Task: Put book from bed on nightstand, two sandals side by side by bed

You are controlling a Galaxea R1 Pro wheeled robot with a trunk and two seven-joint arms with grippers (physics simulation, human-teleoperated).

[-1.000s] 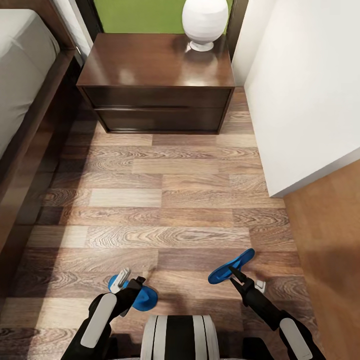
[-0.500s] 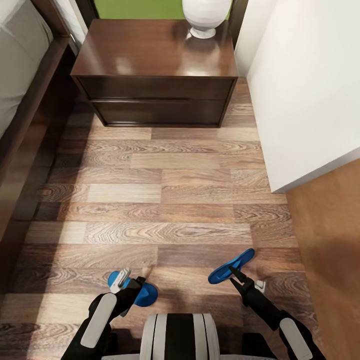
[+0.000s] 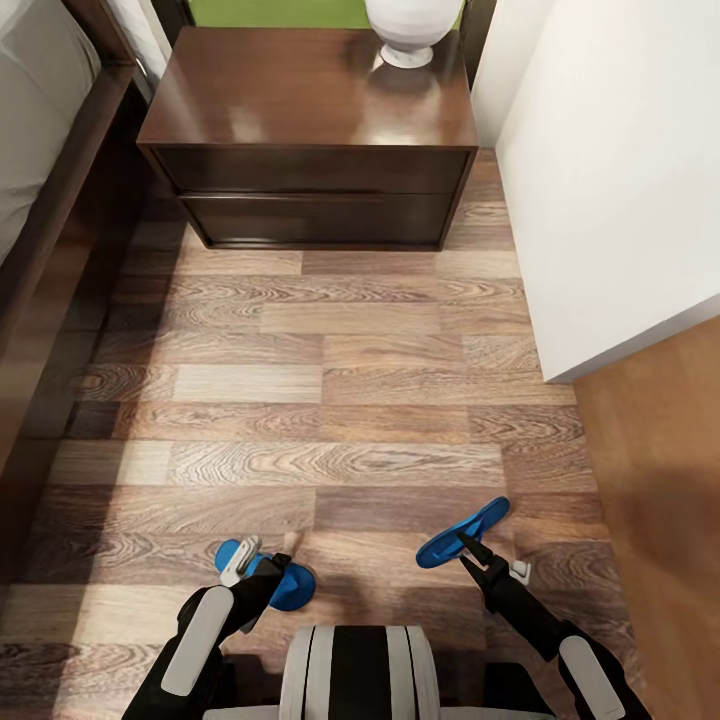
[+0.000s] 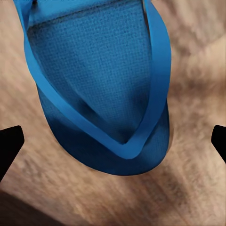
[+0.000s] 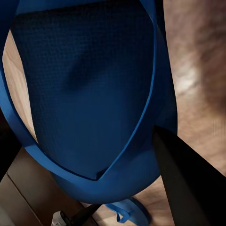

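A: What is biggest here?

B: The floor (image 3: pixel 340 400), wood planks. The bed (image 3: pixel 45 170) runs along its left edge, and the nightstand (image 3: pixel 310 130) stands at the far edge, beside the bed's head, with a white vase (image 3: pixel 410 25) at its back right corner. I see no book.

A: And the sandals?

B: Both are at the near edge of the floor, in front of the robot. The left claw (image 3: pixel 262 572) is at the left sandal (image 3: pixel 285 588), and the right claw (image 3: pixel 470 548) is at the right sandal (image 3: pixel 462 533), which is tilted with its toe end raised. I think each arm carries one so that both can be put down together, as a pair next to the bed.

A: Are the claws clamped?

B: On the right, one dark finger (image 5: pixel 186 183) lies against the sole's edge, so it looks clamped on the sandal. On the left, the two tips stand wide apart at either side of the sandal (image 4: pixel 101 94), so I cannot tell if it grips.
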